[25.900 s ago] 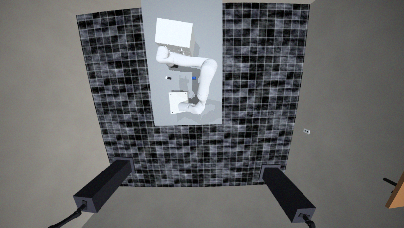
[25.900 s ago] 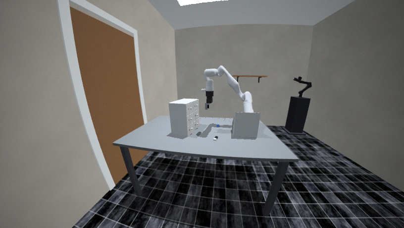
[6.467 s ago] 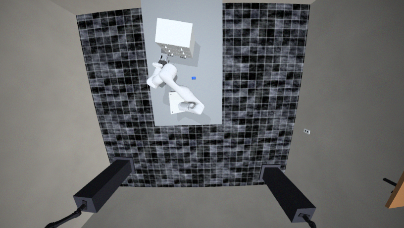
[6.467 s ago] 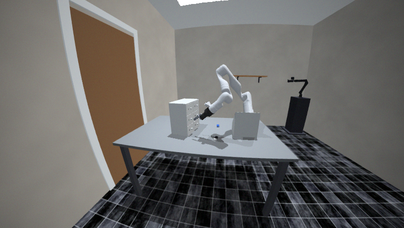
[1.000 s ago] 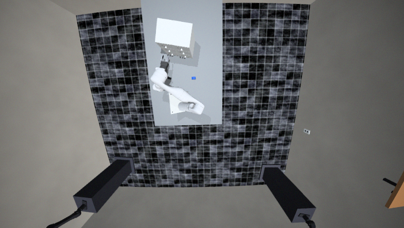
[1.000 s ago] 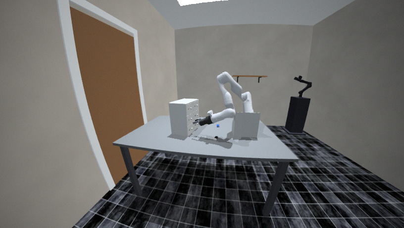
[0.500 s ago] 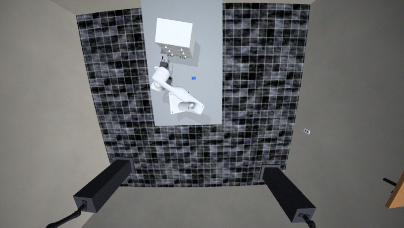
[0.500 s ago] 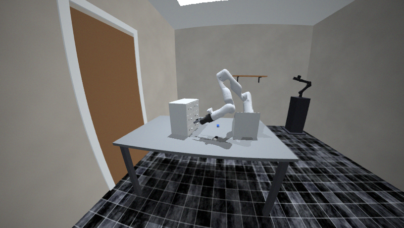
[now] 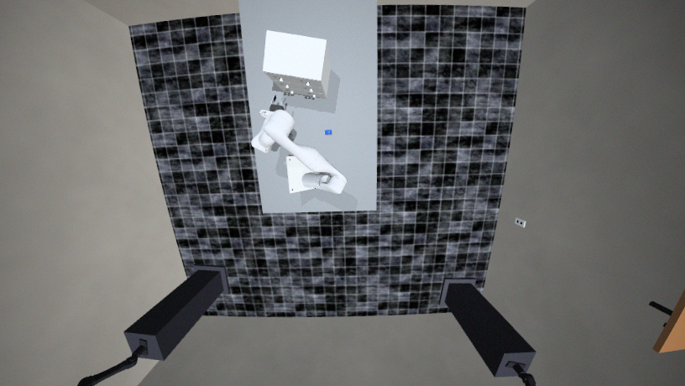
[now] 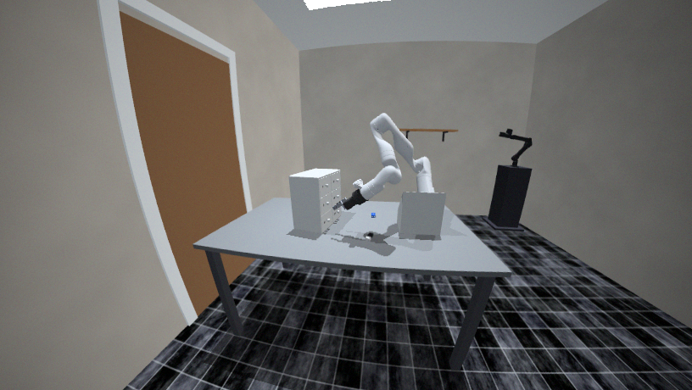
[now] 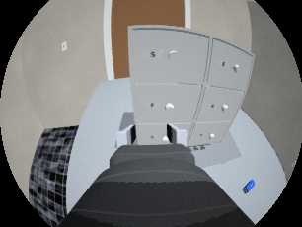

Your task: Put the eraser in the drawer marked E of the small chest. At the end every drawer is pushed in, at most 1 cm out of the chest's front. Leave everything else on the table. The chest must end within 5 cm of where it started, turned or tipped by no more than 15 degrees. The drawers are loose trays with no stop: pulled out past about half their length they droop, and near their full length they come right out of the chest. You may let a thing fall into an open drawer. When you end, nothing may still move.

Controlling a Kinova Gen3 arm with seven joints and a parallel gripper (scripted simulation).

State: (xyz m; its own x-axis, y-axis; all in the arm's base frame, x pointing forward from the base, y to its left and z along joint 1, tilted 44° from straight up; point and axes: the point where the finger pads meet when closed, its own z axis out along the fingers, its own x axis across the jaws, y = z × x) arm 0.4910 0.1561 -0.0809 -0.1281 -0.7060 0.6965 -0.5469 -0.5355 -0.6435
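Waiting by the chest (image 9: 295, 54) (image 10: 305, 201) (image 11: 170, 74), the gripper (image 9: 279, 99) (image 10: 337, 205) (image 11: 151, 131) is spread wide, while what seems the eraser (image 10: 369, 236), black and white, lies on the bench (image 9: 354, 168) (image 10: 271, 237) (image 11: 91, 128), probably light and squashy, best pinched gently across its middle.

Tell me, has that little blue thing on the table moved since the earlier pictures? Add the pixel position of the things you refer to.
No. In the top view, the small blue object (image 9: 327, 132) (image 10: 373, 214) (image 11: 249, 186) lies in the same spot, measured against the white chest (image 9: 295, 54) (image 10: 305, 203) (image 11: 168, 94).
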